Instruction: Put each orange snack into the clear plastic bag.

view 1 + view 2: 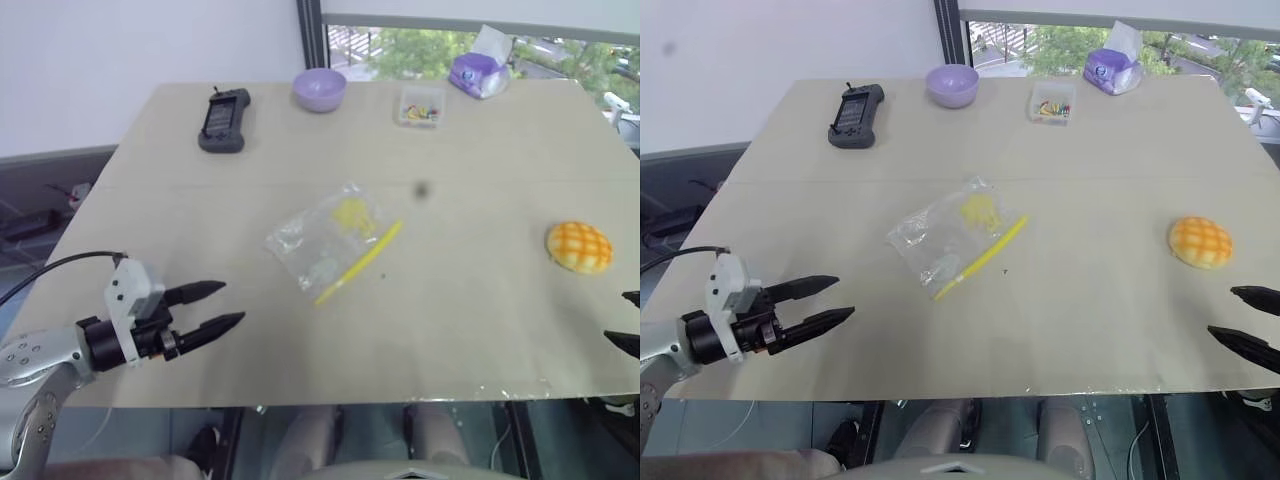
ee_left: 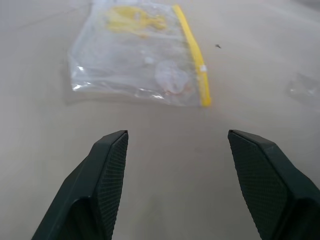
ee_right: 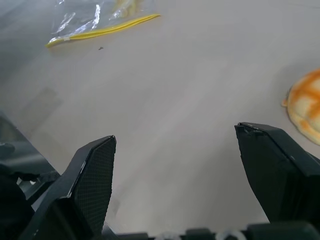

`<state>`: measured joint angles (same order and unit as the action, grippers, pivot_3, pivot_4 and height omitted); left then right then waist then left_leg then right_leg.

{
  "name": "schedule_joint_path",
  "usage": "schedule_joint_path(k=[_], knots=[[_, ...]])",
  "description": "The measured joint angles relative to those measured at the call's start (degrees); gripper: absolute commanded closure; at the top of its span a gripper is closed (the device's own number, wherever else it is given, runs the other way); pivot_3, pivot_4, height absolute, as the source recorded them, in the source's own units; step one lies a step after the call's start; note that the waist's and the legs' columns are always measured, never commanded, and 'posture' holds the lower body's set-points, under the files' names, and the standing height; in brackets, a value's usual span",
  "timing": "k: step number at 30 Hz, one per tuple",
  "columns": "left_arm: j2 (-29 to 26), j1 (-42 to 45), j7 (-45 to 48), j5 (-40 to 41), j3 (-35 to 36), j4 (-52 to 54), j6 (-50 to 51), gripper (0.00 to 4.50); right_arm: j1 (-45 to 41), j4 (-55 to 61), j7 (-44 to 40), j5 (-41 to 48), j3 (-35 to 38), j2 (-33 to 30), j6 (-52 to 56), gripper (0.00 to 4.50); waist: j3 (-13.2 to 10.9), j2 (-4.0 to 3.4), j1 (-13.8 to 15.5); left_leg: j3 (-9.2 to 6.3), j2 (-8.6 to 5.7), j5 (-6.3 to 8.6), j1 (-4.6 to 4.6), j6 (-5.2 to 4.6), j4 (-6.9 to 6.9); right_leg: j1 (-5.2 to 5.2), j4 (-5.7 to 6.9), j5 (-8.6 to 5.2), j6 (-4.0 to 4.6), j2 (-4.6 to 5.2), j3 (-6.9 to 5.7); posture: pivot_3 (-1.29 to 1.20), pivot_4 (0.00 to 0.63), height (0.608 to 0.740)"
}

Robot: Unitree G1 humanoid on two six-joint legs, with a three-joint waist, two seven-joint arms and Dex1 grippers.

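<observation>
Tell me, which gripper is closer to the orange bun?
Right. The right gripper sits open just below the bun, toward the table's near edge. The left gripper is open far across, past the bag.

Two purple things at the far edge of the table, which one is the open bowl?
The purple bowl, round and open-topped, between the black handheld device and the small clear box. The other, the purple tissue pack, has white tissue sticking out.

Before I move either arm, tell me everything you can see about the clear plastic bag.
The clear plastic bag lies flat and crinkled near the middle of the table, nothing gripping it. It is see-through film with a yellow zip strip along its edge nearer the orange snack. A yellow print or item shows through it, alongside a paler patch. The left hand hovers open short of it, not touching; the snack sits well apart.
</observation>
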<state>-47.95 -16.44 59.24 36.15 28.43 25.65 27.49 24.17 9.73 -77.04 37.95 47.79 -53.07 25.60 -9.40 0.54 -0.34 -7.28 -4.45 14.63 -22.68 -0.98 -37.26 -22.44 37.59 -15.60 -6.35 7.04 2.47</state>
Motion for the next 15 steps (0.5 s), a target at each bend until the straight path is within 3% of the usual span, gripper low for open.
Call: schedule_joint_path(k=[7, 15], knots=[[2.73, 1.32, -5.17, -3.27, -4.94, 3.22, -1.71, 1.12, -1.94, 0.16, 0.04, 1.32, -0.11, -0.07, 1.38, 0.39, 0.0, 0.01, 0.06, 0.0, -0.01, 0.0, 0.0, 0.0, 0.0, 0.0, 0.01, 0.0, 0.0, 0.0, 0.0, 0.0, 0.15, 0.74], [2.1, 4.59, -8.73, -20.63, -12.43, 0.42, -16.32, 1.12, -3.42, 2.13, 0.98, 4.82, -0.26, -0.13, 5.11, 0.39, 0.01, -0.01, 0.59, 0.01, -0.02, 0.0, 0.0, 0.0, 0.0, 0.01, 0.01, 0.0, 0.0, -0.01, 0.0, 0.0, 0.15, 0.74]])
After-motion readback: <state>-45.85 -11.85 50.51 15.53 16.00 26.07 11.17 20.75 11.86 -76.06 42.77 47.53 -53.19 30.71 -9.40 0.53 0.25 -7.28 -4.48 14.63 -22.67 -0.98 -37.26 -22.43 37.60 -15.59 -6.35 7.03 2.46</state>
